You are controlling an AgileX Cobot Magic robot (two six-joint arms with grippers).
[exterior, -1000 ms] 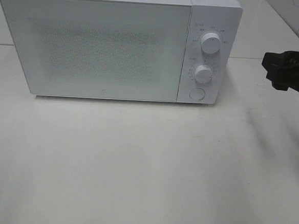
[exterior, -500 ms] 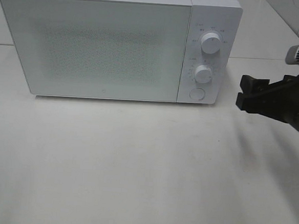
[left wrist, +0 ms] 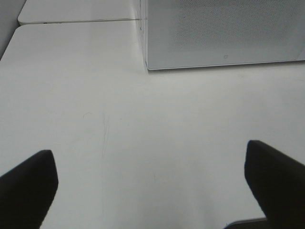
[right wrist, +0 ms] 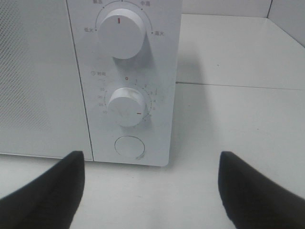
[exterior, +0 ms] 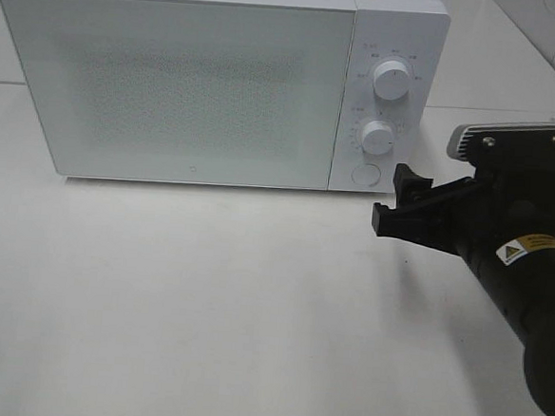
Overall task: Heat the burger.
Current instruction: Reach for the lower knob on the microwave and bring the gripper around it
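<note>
Swung in from the right edge, right gripper (exterior: 393,197) spread and empty near the microwave (exterior: 191,88) and its round button (exterior: 365,174). Likewise spread and empty, left gripper (left wrist: 152,191) above the table (left wrist: 119,119).

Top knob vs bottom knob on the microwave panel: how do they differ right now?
The top knob has a red mark pointing straight up; the bottom knob has a dark mark pointing sideways. The top knob looks slightly larger than the bottom knob. The top knob has a few text labels around it, the bottom knob a numbered scale. Both are white, round, on the same control panel.
</note>
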